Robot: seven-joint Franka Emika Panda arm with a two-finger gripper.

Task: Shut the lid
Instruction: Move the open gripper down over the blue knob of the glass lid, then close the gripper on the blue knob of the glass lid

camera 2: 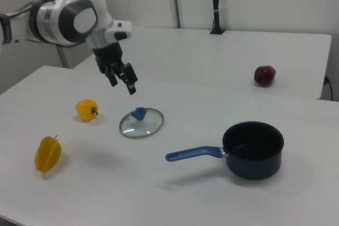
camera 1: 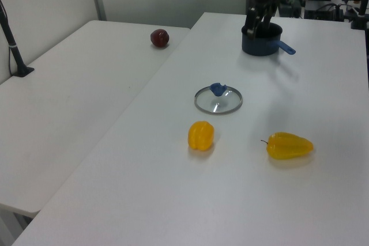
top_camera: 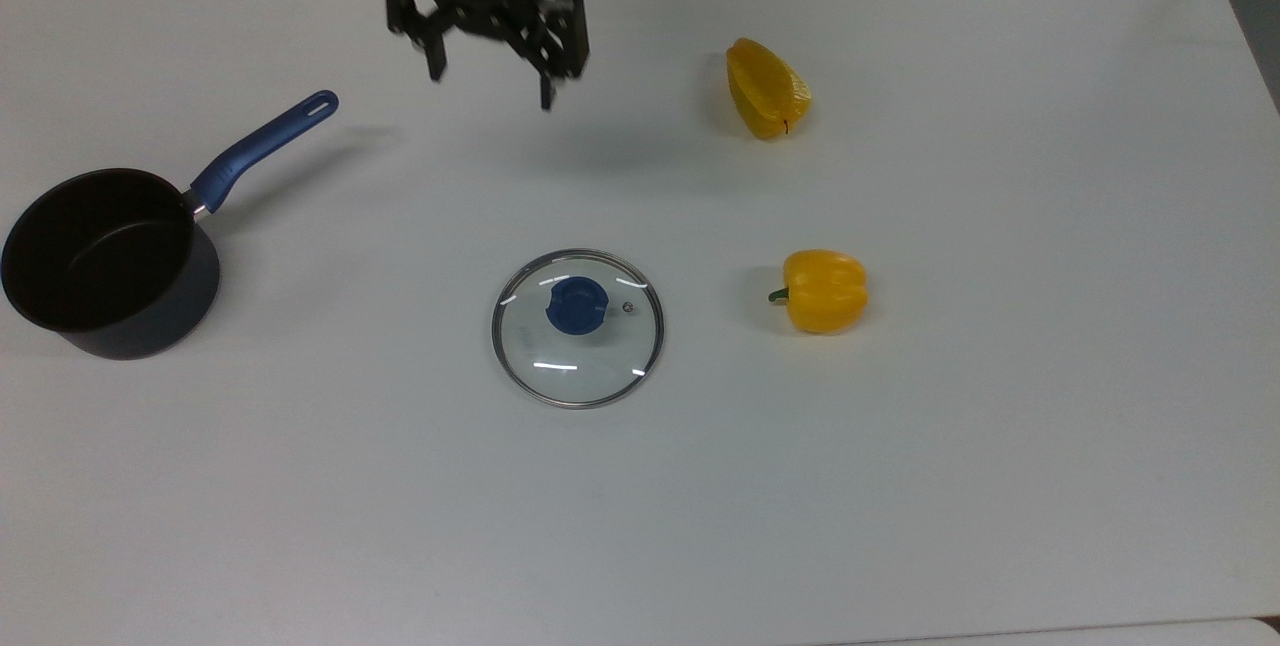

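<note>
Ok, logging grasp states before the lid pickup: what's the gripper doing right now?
Gripper: open, holding nothing, above the table, away from the lid.

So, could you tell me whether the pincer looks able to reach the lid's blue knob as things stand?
Probably yes: the open pincer hangs above bare table, and nothing stands over the lid or its knob.

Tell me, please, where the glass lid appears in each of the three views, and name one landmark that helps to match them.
Top view: the lid lies flat near the centre of the table.
Left view: the lid is just right of centre, in the upper half.
Right view: the lid is left of centre, at mid-height.
Shared landmark: the rounder yellow pepper lies beside it, apart.
</note>
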